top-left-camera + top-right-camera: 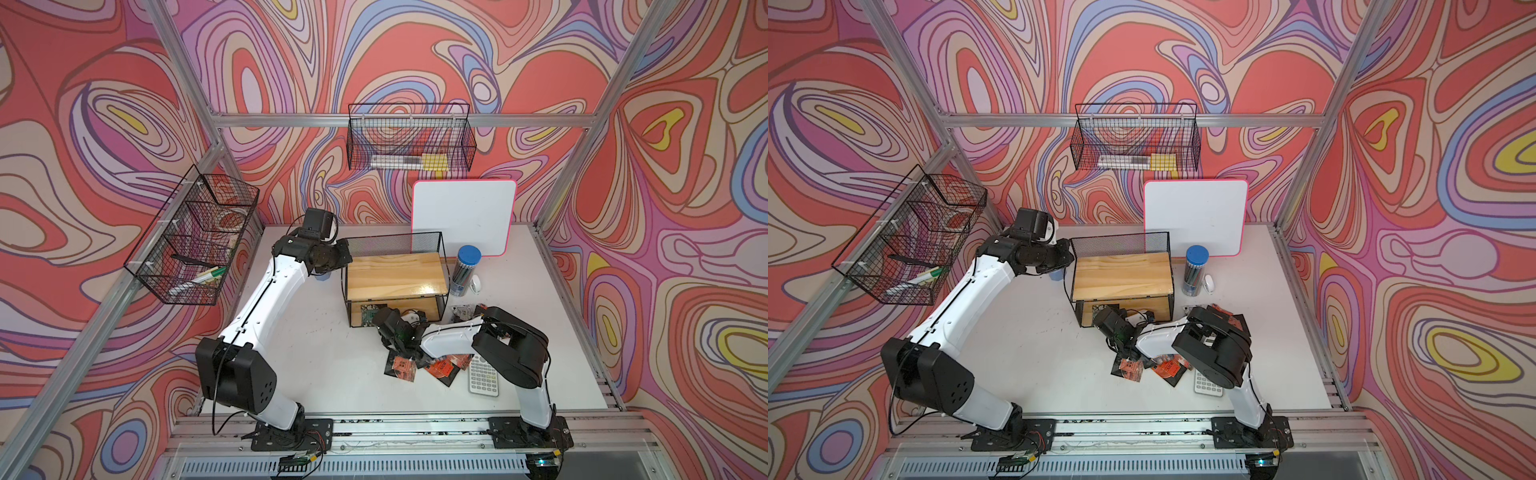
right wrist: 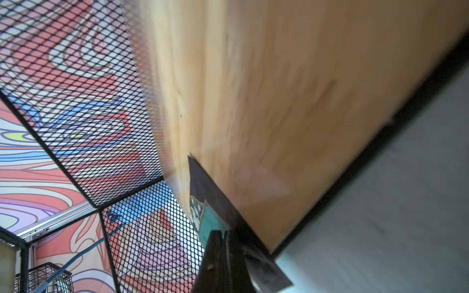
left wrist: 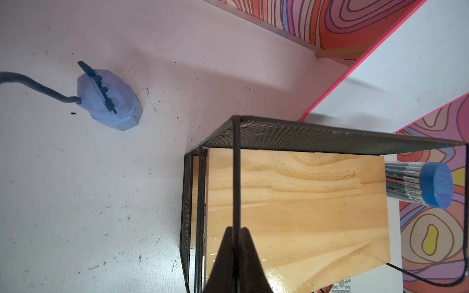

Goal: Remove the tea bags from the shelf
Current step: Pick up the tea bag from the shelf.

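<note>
Overhead stereo pair; wrist cameras near shelf (image 3: 291, 203)

I get bright, even overhead light in both top views, with soft shadows on the worktop (image 1: 324, 345) and frame posts (image 1: 632, 62) bowing towards the edges. Glare sits on the shelf (image 1: 397, 274) top. My left wrist view is sharp, apart from the dark, soft-focus fingers (image 3: 225, 263). The right wrist view smears the wooden board (image 2: 279, 101), though the mesh (image 2: 88, 101) looks crisper.
</note>
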Robot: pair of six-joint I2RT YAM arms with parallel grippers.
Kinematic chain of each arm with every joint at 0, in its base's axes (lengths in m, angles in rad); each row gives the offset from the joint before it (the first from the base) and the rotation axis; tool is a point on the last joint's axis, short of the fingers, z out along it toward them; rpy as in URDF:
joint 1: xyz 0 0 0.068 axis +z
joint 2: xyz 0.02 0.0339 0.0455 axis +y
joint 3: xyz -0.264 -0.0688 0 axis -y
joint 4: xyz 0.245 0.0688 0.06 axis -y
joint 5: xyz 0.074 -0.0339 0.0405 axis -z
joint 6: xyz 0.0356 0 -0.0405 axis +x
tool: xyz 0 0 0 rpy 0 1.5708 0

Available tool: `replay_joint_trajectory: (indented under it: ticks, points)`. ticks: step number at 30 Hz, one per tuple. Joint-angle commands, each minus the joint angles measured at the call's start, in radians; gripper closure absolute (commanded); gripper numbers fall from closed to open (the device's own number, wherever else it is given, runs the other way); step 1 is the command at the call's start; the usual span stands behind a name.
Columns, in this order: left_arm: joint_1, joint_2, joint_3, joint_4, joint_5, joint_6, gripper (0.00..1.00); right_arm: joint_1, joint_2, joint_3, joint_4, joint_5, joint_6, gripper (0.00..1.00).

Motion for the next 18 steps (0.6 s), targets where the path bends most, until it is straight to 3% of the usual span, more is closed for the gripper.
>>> replay_joint_trajectory:
  ticks: [1, 11, 18]
  points:
    - [0.007, 0.025, 0.009, -0.070, -0.034, 0.026, 1.00, 0.003, -0.027, -0.020, -0.038, 0.011, 0.062, 1.00]
    - [0.007, 0.025, 0.015, -0.070, -0.034, 0.027, 1.00, 0.006, -0.127, -0.042, 0.005, 0.030, 0.023, 0.99]
    - [0.007, 0.028, 0.013, -0.066, -0.027, 0.025, 1.00, 0.044, -0.199, -0.123, -0.005, 0.017, 0.025, 0.68]
